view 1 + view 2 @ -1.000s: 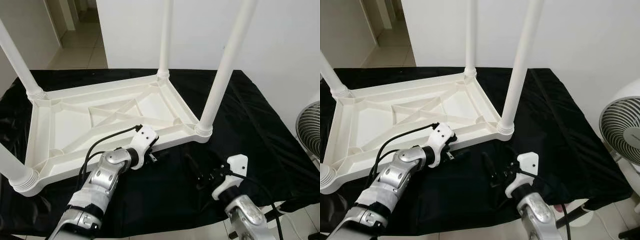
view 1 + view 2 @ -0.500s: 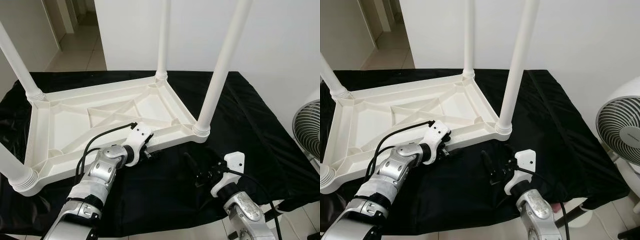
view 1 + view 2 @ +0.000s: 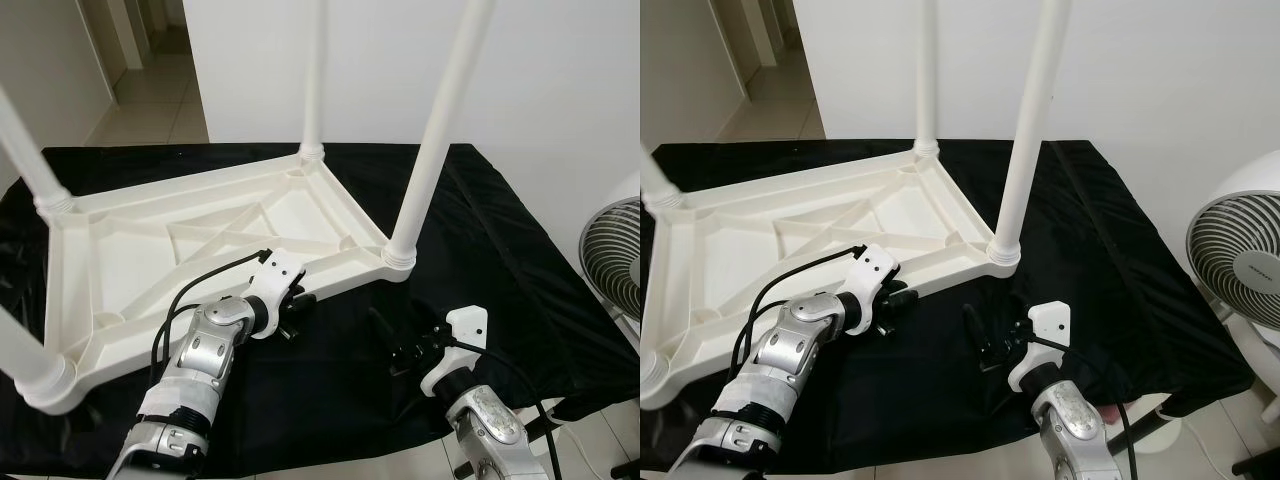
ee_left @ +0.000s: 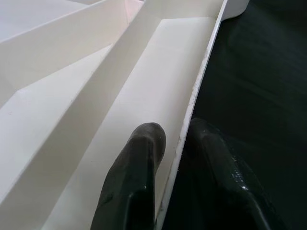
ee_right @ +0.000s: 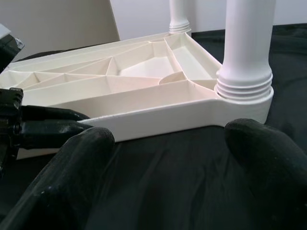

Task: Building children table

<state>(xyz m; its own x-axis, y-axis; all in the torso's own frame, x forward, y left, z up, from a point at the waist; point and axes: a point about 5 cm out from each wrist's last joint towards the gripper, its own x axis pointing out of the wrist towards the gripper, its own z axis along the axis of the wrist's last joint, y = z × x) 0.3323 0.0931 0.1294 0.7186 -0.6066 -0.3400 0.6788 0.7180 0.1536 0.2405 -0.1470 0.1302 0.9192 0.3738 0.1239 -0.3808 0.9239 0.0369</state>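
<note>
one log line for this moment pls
left gripper: shut on table rim | right gripper: open, off the table, facing near leg | cloth: black

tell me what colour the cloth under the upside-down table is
Black cloth, plain; clearest in the right eye view.

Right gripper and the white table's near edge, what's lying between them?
Bare black cloth alone separates the right gripper from the upturned table; the right wrist view shows it. The left gripper is clamped on that same edge.
</note>
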